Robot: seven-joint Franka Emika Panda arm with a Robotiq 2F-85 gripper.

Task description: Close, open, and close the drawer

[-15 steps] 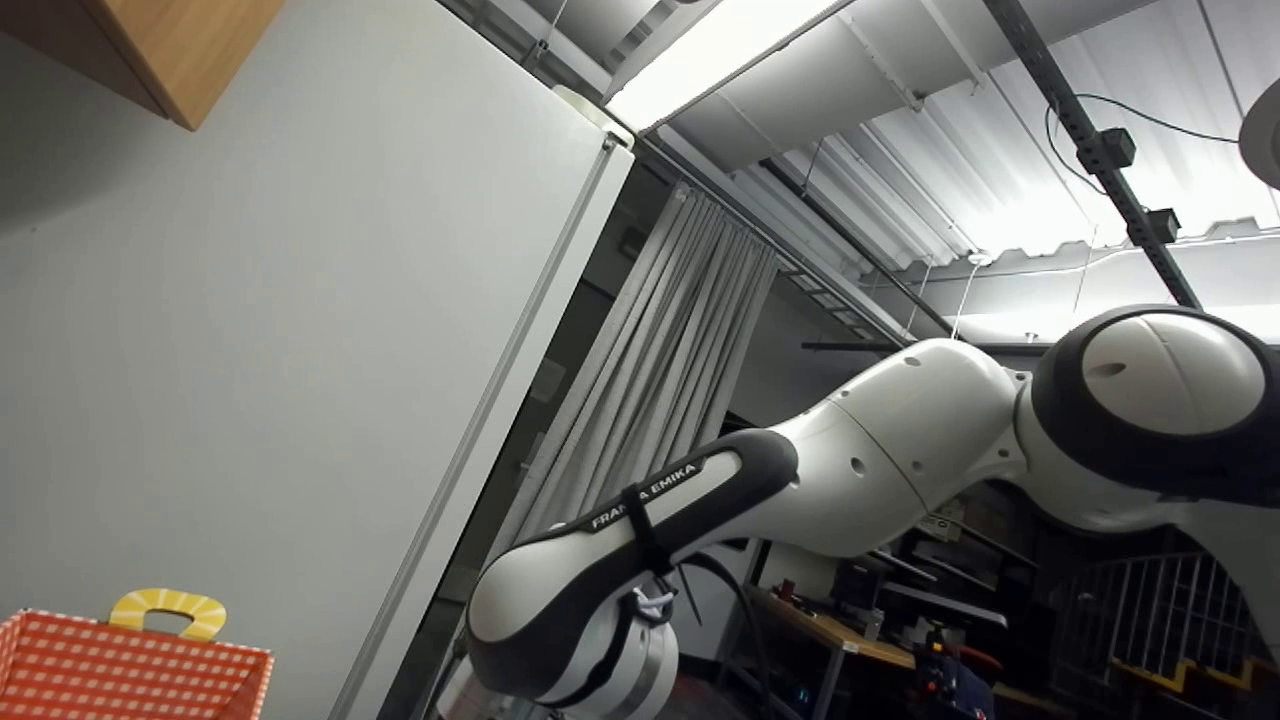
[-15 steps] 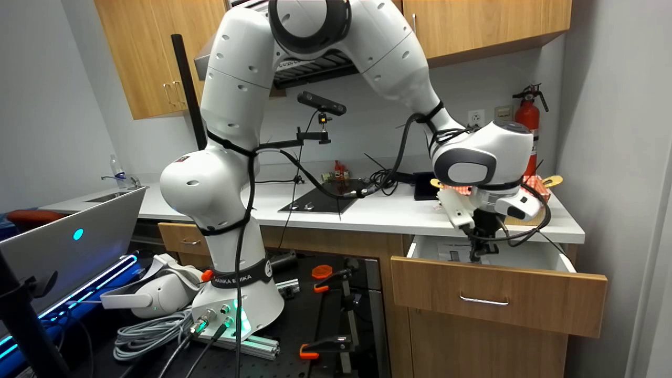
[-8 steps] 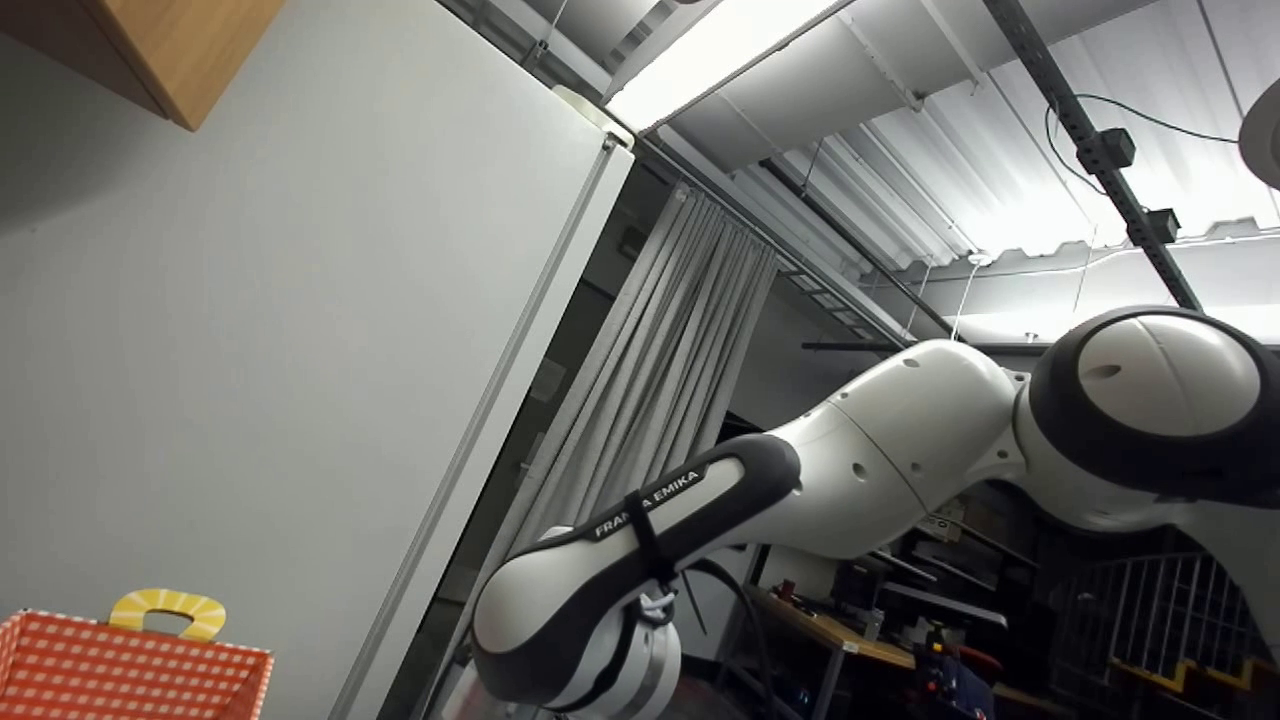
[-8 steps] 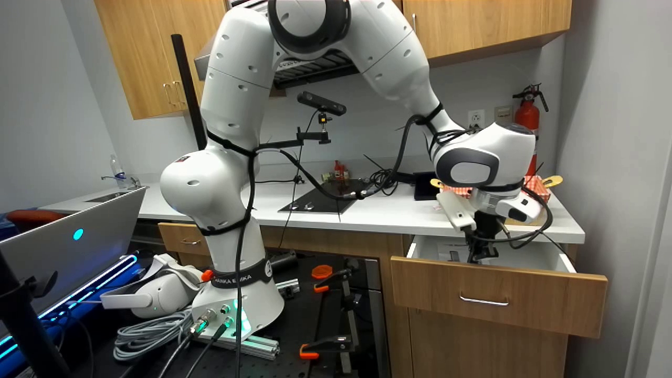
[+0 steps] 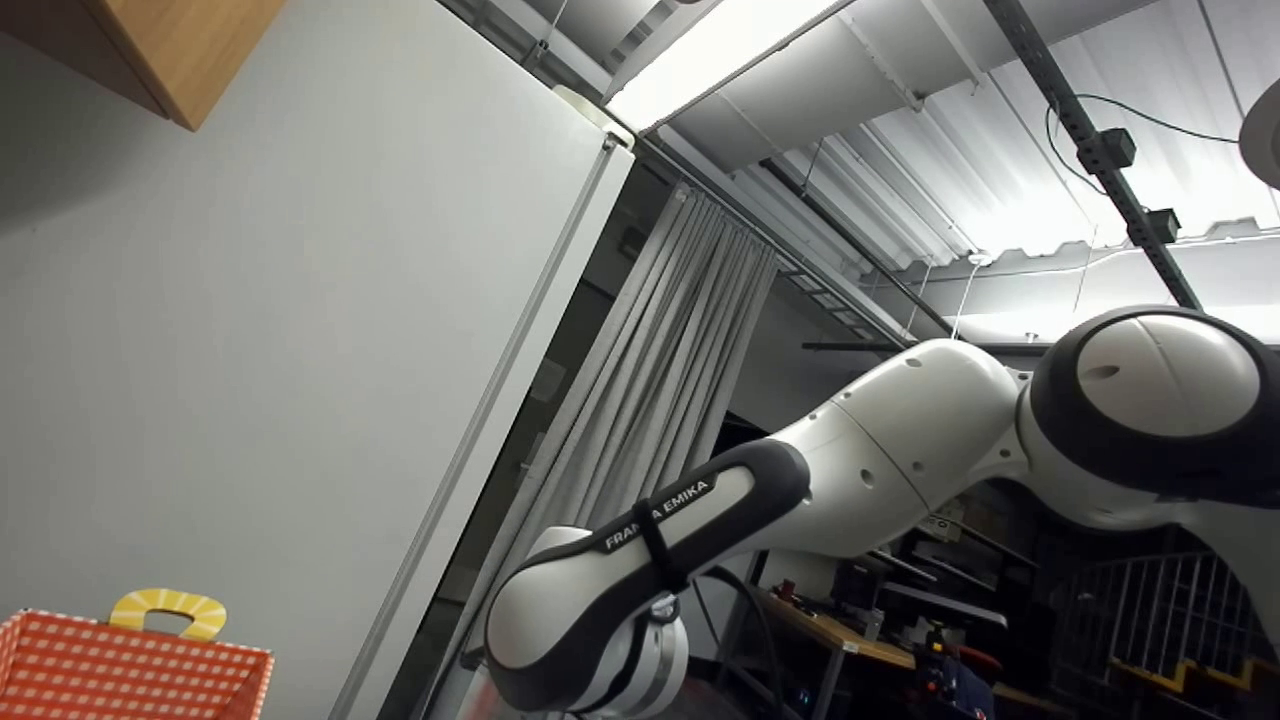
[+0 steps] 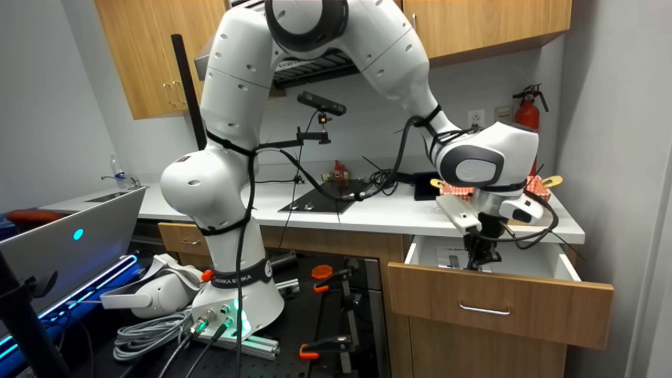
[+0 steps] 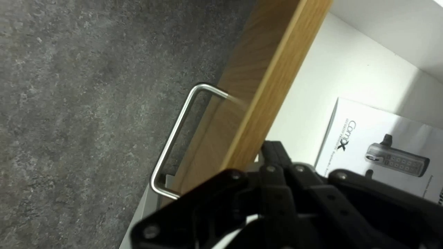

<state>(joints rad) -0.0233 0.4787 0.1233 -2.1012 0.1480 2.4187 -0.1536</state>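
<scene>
Drawer [image 6: 501, 299]: pulled out below the counter [image 6: 399, 218] | fingers [image 7: 275, 152]: closed together, gripping nothing, behind the front panel [image 7: 277, 83] | risk: lift as you pull and you may slip over it

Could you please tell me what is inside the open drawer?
The drawer holds a white printed CompX item. The gripper reaches in, hiding part of the bottom; the rear, under the countertop, is hidden.

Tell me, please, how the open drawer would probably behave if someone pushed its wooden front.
The drawer would likely slide inward rather than tip, since it runs back under the counter. Its wooden front looks thick, so it should feel stiff. The push might be blocked: the pincer reaches inside, close behind the front.
</scene>
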